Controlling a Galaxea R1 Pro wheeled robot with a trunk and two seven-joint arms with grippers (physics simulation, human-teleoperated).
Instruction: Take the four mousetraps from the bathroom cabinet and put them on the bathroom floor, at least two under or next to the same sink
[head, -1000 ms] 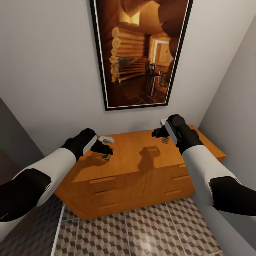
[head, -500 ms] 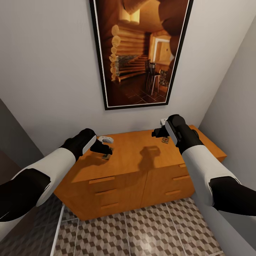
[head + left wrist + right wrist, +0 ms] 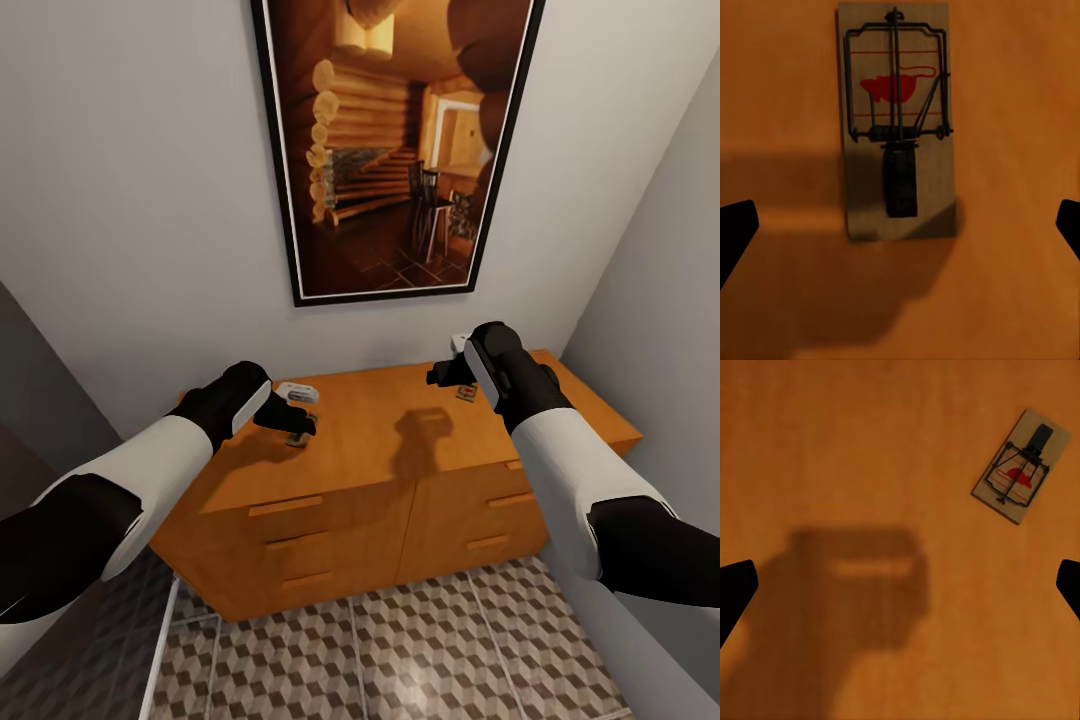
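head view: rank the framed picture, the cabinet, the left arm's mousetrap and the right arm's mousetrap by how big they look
1. framed picture, largest.
2. cabinet, nearly as big.
3-4. the mousetrap by the left gripper and the mousetrap by the right gripper: both tiny and partly hidden, so unranked.

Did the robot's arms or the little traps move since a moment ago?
Hardly anything changed. The picture slid up slightly, so the camera tipped a bit. Both claws, left and right, still hover open over the cabinet. The left mousetrap and right mousetrap lie untouched.
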